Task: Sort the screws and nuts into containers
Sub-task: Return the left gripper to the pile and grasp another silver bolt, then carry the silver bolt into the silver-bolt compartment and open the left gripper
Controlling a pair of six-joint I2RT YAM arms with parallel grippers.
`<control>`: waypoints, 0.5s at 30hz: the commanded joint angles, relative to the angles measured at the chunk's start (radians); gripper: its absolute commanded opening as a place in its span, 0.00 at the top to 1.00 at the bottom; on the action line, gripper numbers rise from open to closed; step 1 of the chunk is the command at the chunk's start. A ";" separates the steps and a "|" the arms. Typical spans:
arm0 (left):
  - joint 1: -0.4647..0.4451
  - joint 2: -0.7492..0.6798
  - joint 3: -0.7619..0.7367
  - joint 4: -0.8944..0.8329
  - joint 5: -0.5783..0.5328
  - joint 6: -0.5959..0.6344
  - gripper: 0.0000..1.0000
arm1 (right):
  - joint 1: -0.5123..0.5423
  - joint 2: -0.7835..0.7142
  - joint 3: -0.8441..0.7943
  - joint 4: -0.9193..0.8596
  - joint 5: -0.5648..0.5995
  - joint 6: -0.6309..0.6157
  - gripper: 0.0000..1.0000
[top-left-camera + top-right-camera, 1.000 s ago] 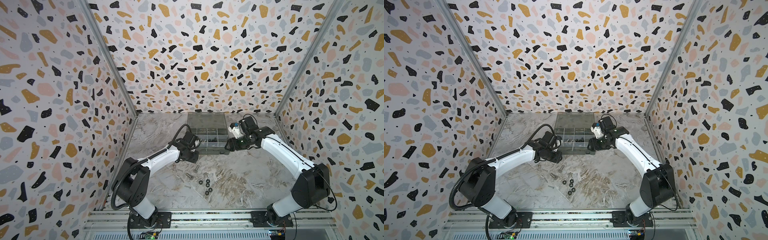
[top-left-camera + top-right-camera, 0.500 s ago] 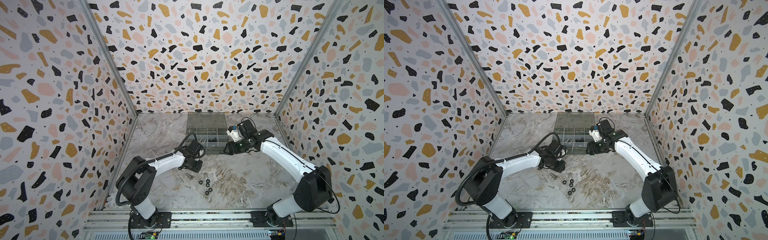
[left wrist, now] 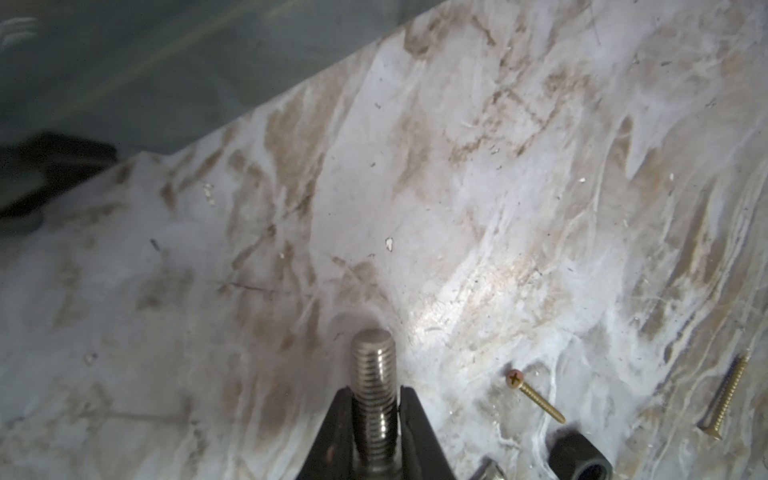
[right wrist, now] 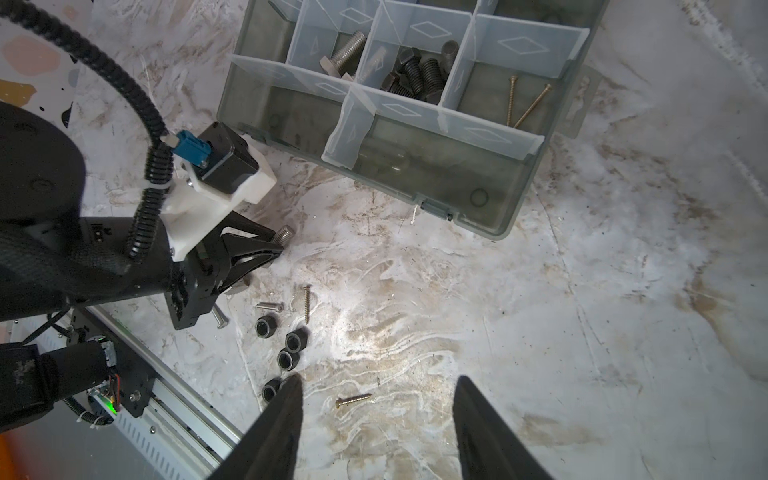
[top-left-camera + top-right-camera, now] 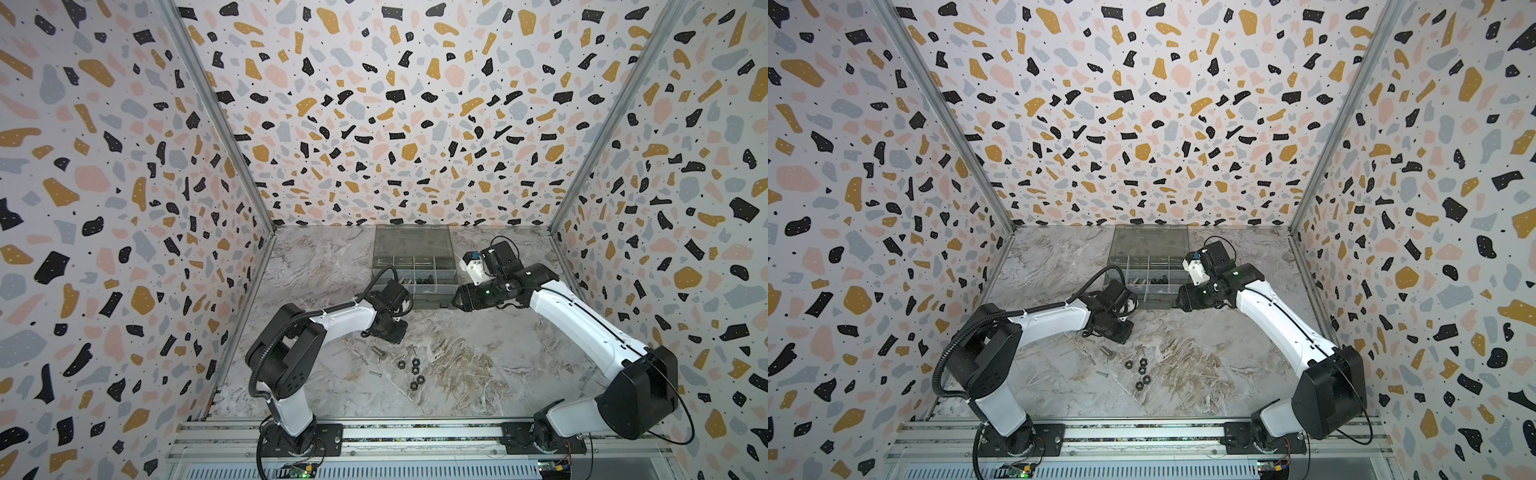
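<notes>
Left gripper (image 3: 374, 401) is pinching a silver threaded bolt (image 3: 373, 365); right gripper (image 4: 376, 380) is hanging spread and empty.
In a top view, the organiser box (image 5: 432, 302) is lying just up and right of the left gripper, with loose nuts (image 5: 414, 370) below. The bolt's long axis is running along the fingers, its thread end poking roughly boxward. The right gripper is sitting beside the box. No readable writing is showing.

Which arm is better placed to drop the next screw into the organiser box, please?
Left. Its hand is shut on a silver bolt, close in front of the organiser box, which holds a second silver bolt. The right hand is open and holds nothing.
</notes>
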 commanded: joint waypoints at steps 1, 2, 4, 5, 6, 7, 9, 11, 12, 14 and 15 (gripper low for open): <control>-0.006 0.024 0.023 -0.064 -0.004 0.025 0.89 | -0.004 -0.036 0.002 -0.035 0.017 0.010 0.40; -0.005 0.016 0.035 -0.081 -0.005 0.025 0.89 | -0.004 -0.035 0.008 -0.038 0.016 0.010 0.40; -0.006 -0.004 0.061 -0.101 -0.008 0.025 0.89 | -0.005 -0.034 0.015 -0.040 0.019 0.010 0.40; -0.006 -0.013 0.078 -0.112 -0.010 0.025 0.89 | -0.007 -0.033 0.019 -0.040 0.017 0.010 0.40; -0.006 -0.020 0.096 -0.126 -0.011 0.027 0.89 | -0.007 -0.032 0.020 -0.039 0.017 0.010 0.40; -0.006 -0.023 0.114 -0.138 -0.014 0.030 0.89 | -0.008 -0.031 0.020 -0.039 0.020 0.010 0.40; -0.006 -0.023 0.153 -0.162 -0.020 0.036 0.90 | -0.008 -0.031 0.020 -0.038 0.019 0.010 0.40; -0.006 -0.019 0.178 -0.178 -0.025 0.042 0.90 | -0.010 -0.033 0.020 -0.035 0.023 0.010 0.40; -0.006 -0.016 0.187 -0.184 -0.027 0.046 0.91 | -0.011 -0.034 0.018 -0.034 0.022 0.010 0.40; -0.006 -0.008 0.213 -0.202 -0.037 0.053 0.92 | -0.016 -0.036 0.014 -0.034 0.022 0.010 0.40; -0.005 -0.006 0.226 -0.210 -0.043 0.056 0.92 | -0.018 -0.039 0.014 -0.033 0.023 0.010 0.40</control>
